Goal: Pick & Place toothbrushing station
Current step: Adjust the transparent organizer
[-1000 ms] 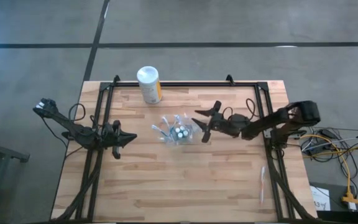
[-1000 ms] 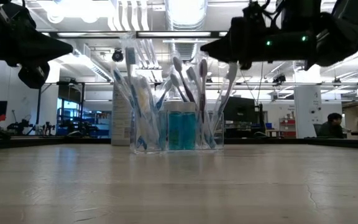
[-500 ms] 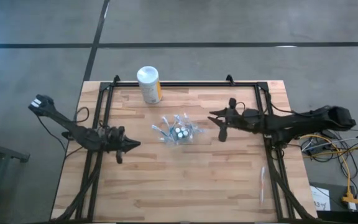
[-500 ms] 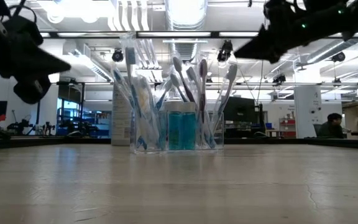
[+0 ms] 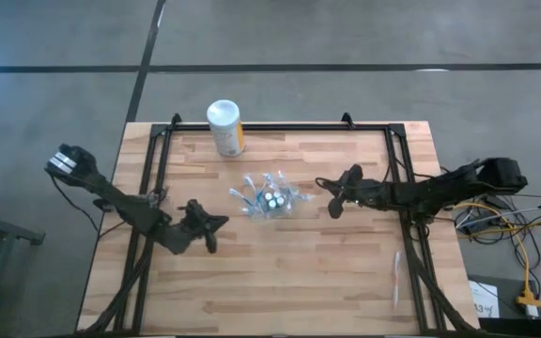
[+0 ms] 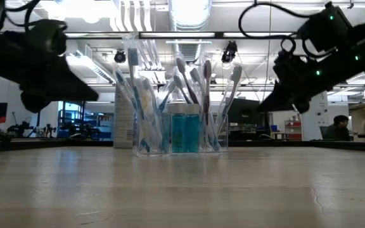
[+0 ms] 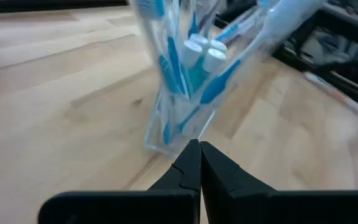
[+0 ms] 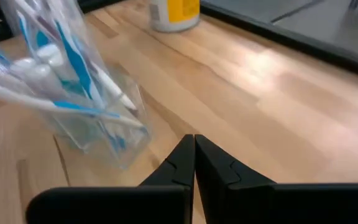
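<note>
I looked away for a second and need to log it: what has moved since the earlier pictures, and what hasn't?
The left gripper has swung in over the table toward the clear cup of toothbrushes; the right gripper has drawn back from the cup toward the table's right side. Both are shut and empty. The cup, its brushes and tubes, and the white canister stayed put.

Honestly nothing readable on the table here. The white cylindrical canister (image 5: 224,128) at the back of the table has a yellow label (image 8: 180,9) on it, but whatever's printed there is too blurry to make out. The small teal tubes with white caps (image 6: 185,131) don't show any legible lettering either.
</note>
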`<control>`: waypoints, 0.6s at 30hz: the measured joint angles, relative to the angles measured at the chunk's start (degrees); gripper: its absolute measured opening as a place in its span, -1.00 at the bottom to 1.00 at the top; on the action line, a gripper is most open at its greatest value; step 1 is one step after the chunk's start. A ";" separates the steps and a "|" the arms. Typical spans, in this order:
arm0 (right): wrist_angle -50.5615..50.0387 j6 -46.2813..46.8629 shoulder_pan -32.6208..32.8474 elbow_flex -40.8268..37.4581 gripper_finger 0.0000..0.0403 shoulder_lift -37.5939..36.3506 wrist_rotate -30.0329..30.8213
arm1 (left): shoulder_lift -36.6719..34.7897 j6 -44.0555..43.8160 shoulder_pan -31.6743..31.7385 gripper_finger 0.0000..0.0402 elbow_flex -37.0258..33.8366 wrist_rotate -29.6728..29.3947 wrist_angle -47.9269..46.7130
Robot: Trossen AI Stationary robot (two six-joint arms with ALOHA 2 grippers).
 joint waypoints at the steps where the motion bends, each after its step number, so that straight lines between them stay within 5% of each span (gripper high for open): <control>1: 1.80 0.46 0.02 -0.69 -0.96 1.39 0.00 | 2.09 -1.01 0.26 -0.99 1.37 -0.83 0.15; 8: 14.93 -0.47 0.02 -0.97 -0.96 13.94 -2.21 | 14.32 -7.93 2.00 -0.98 7.88 -4.34 -0.03; 18: 15.99 -5.08 -1.36 9.67 -0.96 29.80 -3.19 | 25.95 -17.89 5.19 -0.99 14.52 -6.99 -4.12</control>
